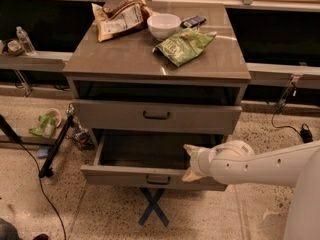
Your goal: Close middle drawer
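Observation:
The middle drawer (125, 176) is pulled well out of the grey cabinet, its dark inside open to view and its small dark bar handle (158, 180) at the centre of the front panel. My gripper (186, 163) is at the right part of that front panel, over its top edge and to the right of the handle. Its two cream fingertips (189, 149) point left and stand apart, holding nothing. The white arm reaches in from the right. The drawer above (156, 116), with the taller front and larger handle, stands slightly out. The lowest drawer is hidden beneath the open one.
The cabinet top (125, 59) carries a white bowl (164, 25), a green chip bag (184, 45), a brown snack bag (118, 17) and a small dark object (193, 21). A blue tape cross (153, 208) marks the floor in front. A black stand leg (56, 148) and cables lie left.

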`<state>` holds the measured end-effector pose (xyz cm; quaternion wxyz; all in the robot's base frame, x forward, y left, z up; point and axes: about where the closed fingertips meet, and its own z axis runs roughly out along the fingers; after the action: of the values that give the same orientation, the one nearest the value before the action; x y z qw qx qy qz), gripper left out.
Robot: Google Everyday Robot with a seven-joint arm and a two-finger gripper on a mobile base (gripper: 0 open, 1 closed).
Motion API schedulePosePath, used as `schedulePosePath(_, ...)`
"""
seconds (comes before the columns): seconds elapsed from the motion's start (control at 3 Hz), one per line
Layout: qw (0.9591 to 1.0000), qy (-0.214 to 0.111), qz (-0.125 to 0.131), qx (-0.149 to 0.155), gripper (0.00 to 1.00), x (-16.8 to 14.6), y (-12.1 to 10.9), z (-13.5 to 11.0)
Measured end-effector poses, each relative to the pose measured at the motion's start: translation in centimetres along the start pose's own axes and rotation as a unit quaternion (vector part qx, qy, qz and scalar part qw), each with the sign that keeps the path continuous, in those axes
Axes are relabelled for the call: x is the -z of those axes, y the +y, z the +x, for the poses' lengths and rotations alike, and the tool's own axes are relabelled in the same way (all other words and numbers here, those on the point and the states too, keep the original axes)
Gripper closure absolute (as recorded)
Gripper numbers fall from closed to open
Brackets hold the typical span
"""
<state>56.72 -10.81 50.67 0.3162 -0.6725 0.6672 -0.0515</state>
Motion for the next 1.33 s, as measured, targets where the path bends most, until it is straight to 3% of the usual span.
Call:
schedulePosePath(0.33, 1.0, 0.006, -0.002, 0.006, 0.07, 0.5, -0.2, 0.0)
schedulePosePath(0.67, 0.9996, 0.027, -0.003, 0.004, 0.38, 2.7, -0.6, 0.6)
schedulePosePath(1.0, 0.9993, 0.037, -0.009, 0.001, 0.61, 3.8, -0.2, 0.6)
schedulePosePath(1.33, 0.9992, 0.028, -0.02, -0.018, 0.85, 2.9, 1.5, 0.7)
